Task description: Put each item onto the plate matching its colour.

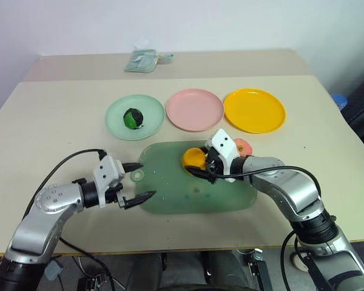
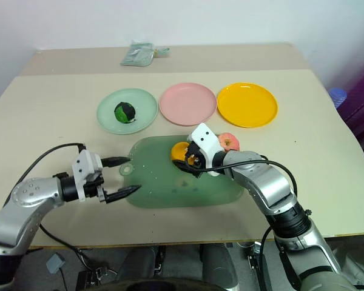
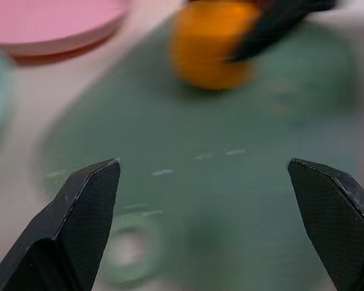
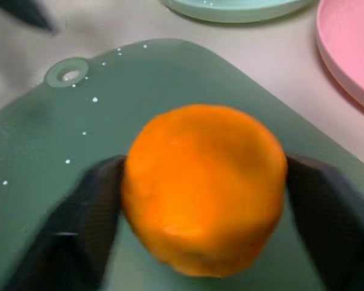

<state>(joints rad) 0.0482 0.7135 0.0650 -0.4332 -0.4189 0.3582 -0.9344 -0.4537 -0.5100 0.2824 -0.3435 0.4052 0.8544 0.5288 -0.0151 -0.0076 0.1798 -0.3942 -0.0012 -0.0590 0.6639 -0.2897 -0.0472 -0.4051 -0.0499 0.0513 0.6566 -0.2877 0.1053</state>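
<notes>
Surface: beige table (image 1: 42,121) is overlaid by a green mat (image 1: 170,200).
Right gripper (image 4: 200,200): orange-yellow fruit (image 4: 203,185) is flanked between its fingers; grip cannot be told.
Left gripper (image 1: 136,182): spread wide, empty, fruit ahead.

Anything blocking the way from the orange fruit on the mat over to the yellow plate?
The pink-red apple sits at the cutting mat's far right edge, roughly between the orange fruit, flanked by the right gripper's fingers, and the yellow plate. Lifting over should clear it.
</notes>
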